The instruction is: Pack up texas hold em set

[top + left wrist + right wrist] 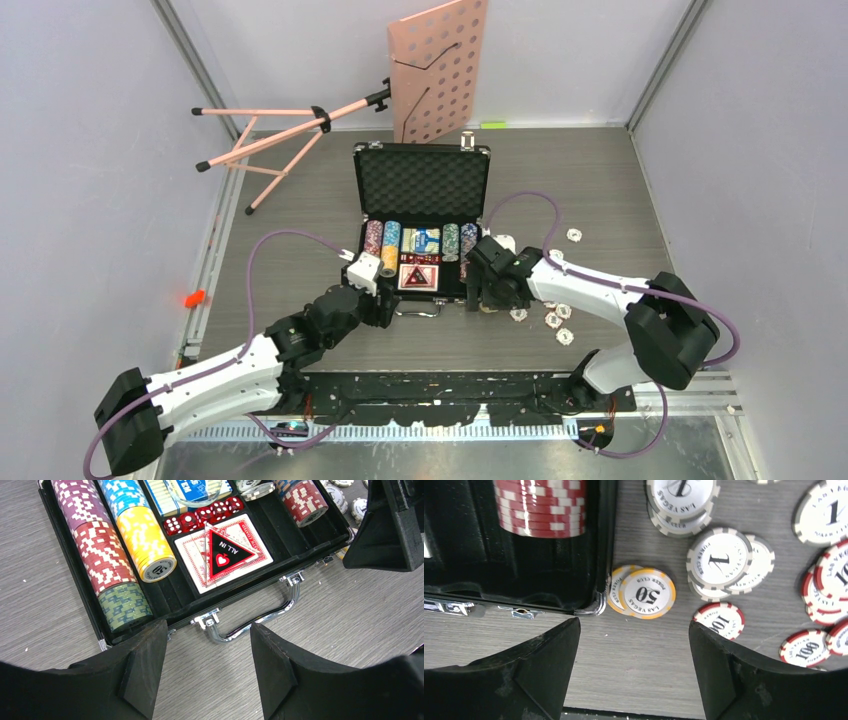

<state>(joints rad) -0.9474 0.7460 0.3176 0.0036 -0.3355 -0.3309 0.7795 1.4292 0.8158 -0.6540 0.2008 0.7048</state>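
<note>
Hovering near the handle (pixel 294 592), the left tool (pixel 207 630) stands apart, empty; the right tool (pixel 634 630), also apart, frames two orange chips (pixel 644 594) on the worktop (pixel 639 675) just beside the open case (pixel 422 182): light, slick discs, likely best pinched across their rims.

One case (pixel 420 185), four chip rows (pixel 373 238), five dice (pixel 204 515)
In the open case: four chip rows, five red dice, one red deck (pixel 192 562), one blue deck (pixel 162 502), one "ALL IN" plaque (pixel 227 552); two orange 50 chips (pixel 646 594) at its front right corner; one pink music stand (pixel 440 70) at the table's (pixel 600 190) far edge
</note>
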